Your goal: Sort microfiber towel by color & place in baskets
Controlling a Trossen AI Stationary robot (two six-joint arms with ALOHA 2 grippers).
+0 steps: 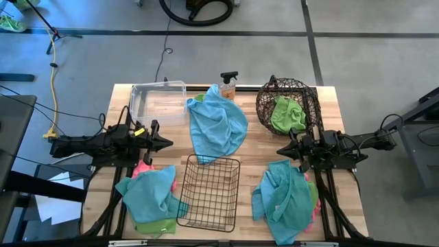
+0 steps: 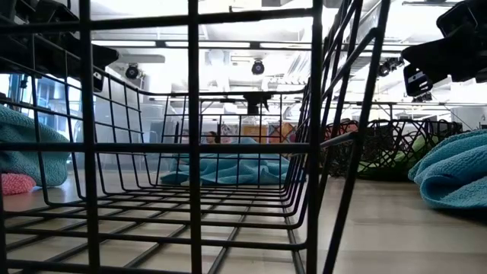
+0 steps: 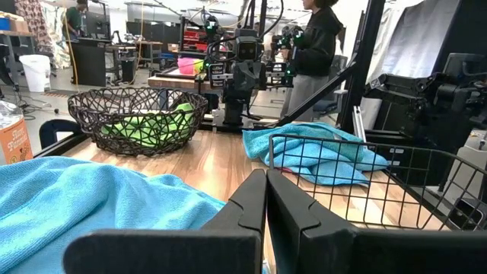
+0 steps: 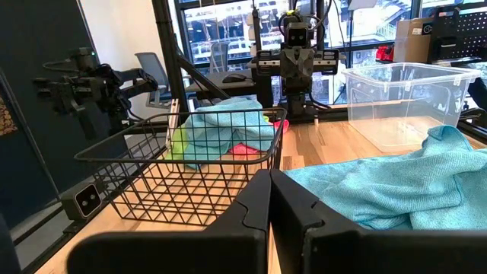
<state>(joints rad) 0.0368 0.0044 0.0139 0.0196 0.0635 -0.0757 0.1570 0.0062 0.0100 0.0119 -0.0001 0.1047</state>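
From above, my left gripper [image 1: 167, 143] hovers left of the black wire-grid basket [image 1: 209, 193], fingers together on nothing; my right gripper [image 1: 281, 149] mirrors it on the right, also pinched empty. A teal towel [image 1: 217, 123] lies just behind that basket.

At table level, the teal towel [image 2: 228, 169] shows through the grid.

My left wrist sees the round woven basket [image 3: 137, 118] holding what looks like a green towel [image 3: 148, 125].

My right wrist sees the clear bin [image 4: 399, 103].

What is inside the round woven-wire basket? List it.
The round woven-wire basket holds a lime green towel, bunched against its wall. Whether anything lies beneath that towel cannot be seen; the cloth covers the basket's bottom.
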